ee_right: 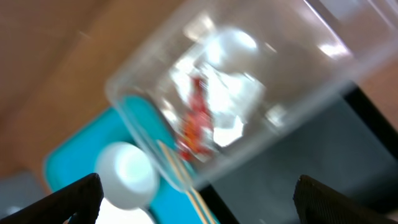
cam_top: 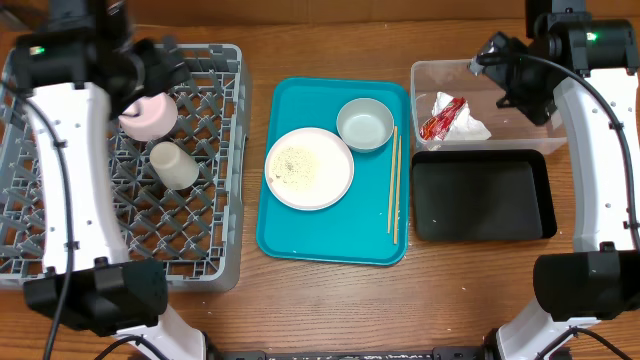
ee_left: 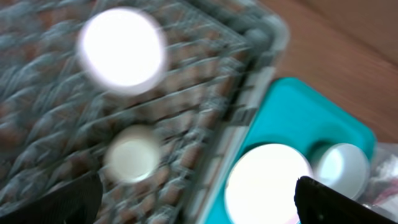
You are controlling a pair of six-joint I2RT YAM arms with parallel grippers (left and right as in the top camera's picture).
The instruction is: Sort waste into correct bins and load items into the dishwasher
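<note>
Left tool (ee_left: 199,208) & right tool (ee_right: 199,202) wide open, empty; chopsticks (cam_top: 396,185) on teal tray (cam_top: 320,237) btwn rack (cam_top: 200,222) & tub (cam_top: 440,70).

My overhead cam looks straight down on the whole surface (cam_top: 320,300), far enough to fit it edge to edge. L wrist cam hangs over the grey rack (ee_left: 56,143), angled twd the teal tray (ee_left: 298,112), pic blurred. R wrist cam sits nearer, over the clear tub (ee_right: 305,68). All 3 views share the tray w/ its small bowl (cam_top: 365,124).
</note>
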